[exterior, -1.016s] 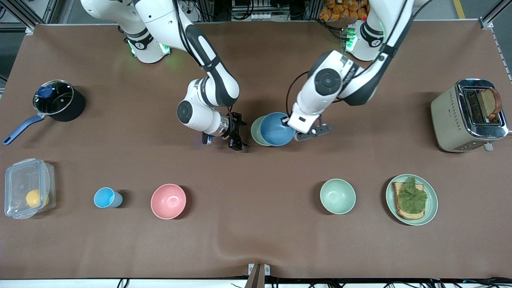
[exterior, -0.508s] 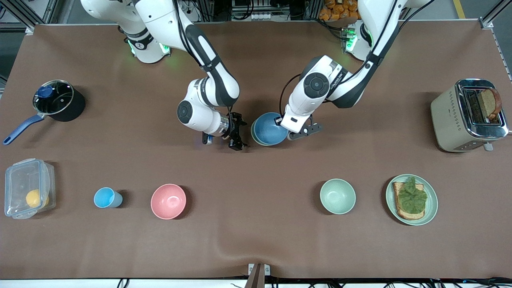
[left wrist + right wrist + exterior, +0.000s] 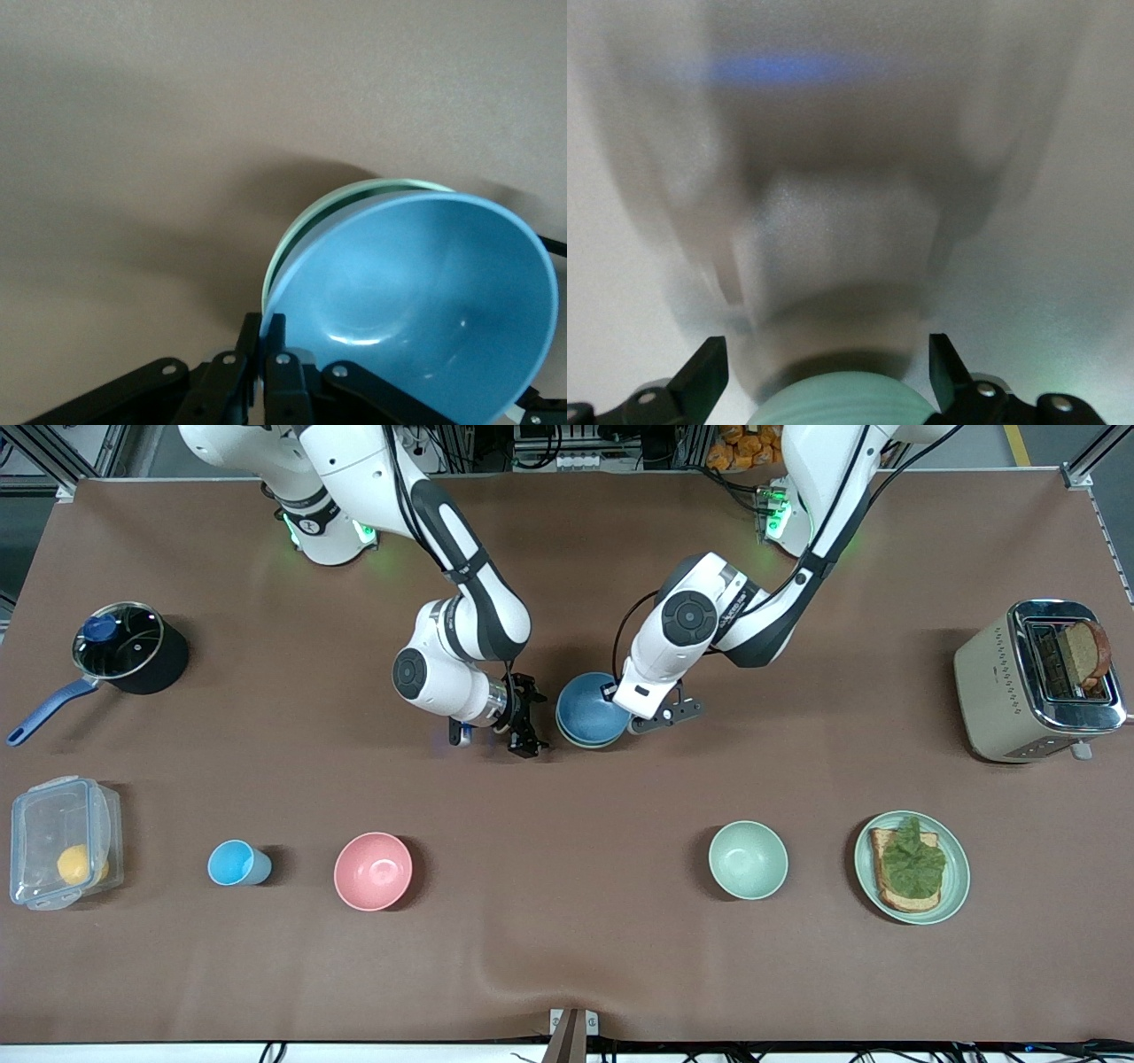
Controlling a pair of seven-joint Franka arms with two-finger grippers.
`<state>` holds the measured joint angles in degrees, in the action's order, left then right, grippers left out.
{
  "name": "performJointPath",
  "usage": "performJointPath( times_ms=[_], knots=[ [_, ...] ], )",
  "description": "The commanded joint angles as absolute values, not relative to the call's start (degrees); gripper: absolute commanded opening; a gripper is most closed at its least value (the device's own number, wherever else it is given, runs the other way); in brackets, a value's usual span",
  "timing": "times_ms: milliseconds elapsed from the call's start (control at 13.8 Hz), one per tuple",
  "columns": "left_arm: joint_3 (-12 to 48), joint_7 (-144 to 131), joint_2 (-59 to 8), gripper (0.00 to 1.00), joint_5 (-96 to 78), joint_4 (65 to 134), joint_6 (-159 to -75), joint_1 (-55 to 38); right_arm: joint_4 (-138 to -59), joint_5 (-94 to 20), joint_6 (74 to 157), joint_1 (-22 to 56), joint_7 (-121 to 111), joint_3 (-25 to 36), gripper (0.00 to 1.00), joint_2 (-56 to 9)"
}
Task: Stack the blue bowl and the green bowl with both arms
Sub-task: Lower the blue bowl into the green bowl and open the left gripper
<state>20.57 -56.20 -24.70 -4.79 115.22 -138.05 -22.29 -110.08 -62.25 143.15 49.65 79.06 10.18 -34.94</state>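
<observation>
My left gripper (image 3: 620, 707) pinches the rim of the blue bowl (image 3: 588, 706), fingers (image 3: 270, 354) pressed together on the edge with the wall between them, as the left wrist view shows. The blue bowl sits nested in the green bowl (image 3: 354, 197), of which only a thin pale rim shows around the blue one; in the front view that rim is a sliver along the edge nearer the front camera (image 3: 580, 742). The stack stands mid-table, between my two arms, farther from the front camera than the row of loose dishes. My right gripper (image 3: 524, 726) is just beside the stack, toward the right arm's end of the table, fingers spread apart and holding nothing; the right wrist view shows its two fingertips (image 3: 709, 372) well apart with a pale green rounded surface between them, the rest blurred. Nearer the front camera: pink bowl (image 3: 373, 871), small light-blue cup (image 3: 236, 863), mint-green bowl (image 3: 748, 859), green plate with toast (image 3: 957, 872), clear lidded container (image 3: 60, 854). The pot with glass lid (image 3: 128, 646) stands toward the right arm's end, the toaster (image 3: 1032, 680) toward the left arm's end.
</observation>
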Motion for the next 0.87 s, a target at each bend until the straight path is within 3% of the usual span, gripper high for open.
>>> performJointPath(
  times_ms=[0, 580, 653, 725, 798],
  knots=[
    [20.4, -57.1, -25.8, 0.00, -5.4, 115.2, -140.5, -22.9, -110.3, -64.0, 143.2, 49.9, 77.4, 10.2, 1.00, -34.6],
    [20.3, -57.2, -27.7, 0.00, -5.0, 115.2, -142.7, -23.6, -110.3, -64.0, 143.1, 49.9, 77.4, 10.3, 1.00, -34.6],
    [20.3, -57.1, -27.7, 0.23, -4.9, 115.2, -142.7, -23.3, -110.3, -64.0, 143.1, 49.9, 77.4, 10.3, 1.00, -34.5],
    [20.3, -57.2, -27.5, 0.57, -4.9, 115.2, -142.6, -23.0, -110.3, -64.0, 143.1, 49.9, 77.4, 10.3, 1.00, -34.5],
    [20.3, -57.1, -27.2, 0.98, -4.9, 115.1, -142.6, -23.0, -110.3, -64.0, 143.1, 49.9, 77.4, 10.2, 1.00, -34.5]
  ],
)
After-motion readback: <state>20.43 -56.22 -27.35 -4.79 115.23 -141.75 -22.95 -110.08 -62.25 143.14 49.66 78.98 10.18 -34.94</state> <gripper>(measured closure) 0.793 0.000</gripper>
